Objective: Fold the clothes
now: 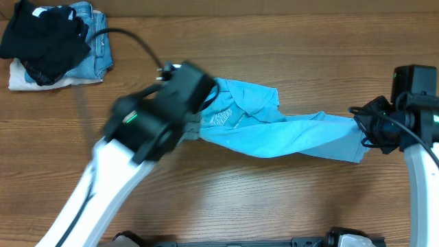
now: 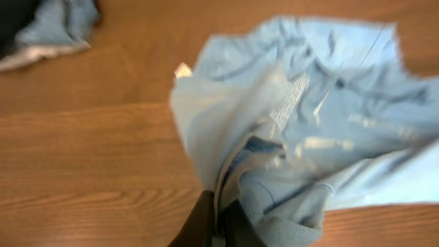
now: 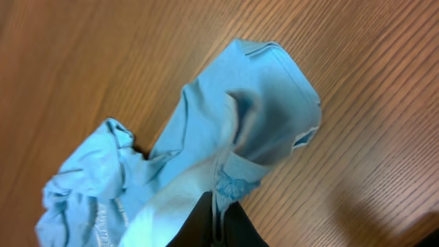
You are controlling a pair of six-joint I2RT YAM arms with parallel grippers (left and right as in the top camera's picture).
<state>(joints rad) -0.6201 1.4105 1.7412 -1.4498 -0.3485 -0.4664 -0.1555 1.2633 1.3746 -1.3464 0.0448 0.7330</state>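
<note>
The clothes (image 1: 274,130), a light sky-blue T-shirt with white print, hang stretched between my two grippers above the wooden table. My left gripper (image 1: 195,103) is shut on the shirt's left end, near the white lettering; in the left wrist view the clothes (image 2: 302,116) bunch up from my left gripper (image 2: 218,218), whose dark fingers (image 2: 199,223) pinch a fold. My right gripper (image 1: 360,127) is shut on the right end; in the right wrist view a thin edge of the clothes (image 3: 233,130) sits between the fingers (image 3: 195,226) of my right gripper (image 3: 216,223).
A pile at the table's back left holds a black garment (image 1: 44,38) on blue denim jeans (image 1: 92,34) and something white (image 1: 27,81). The left arm's own black cable (image 1: 134,41) loops in front of the pile. Bare wood (image 1: 274,199) lies in front.
</note>
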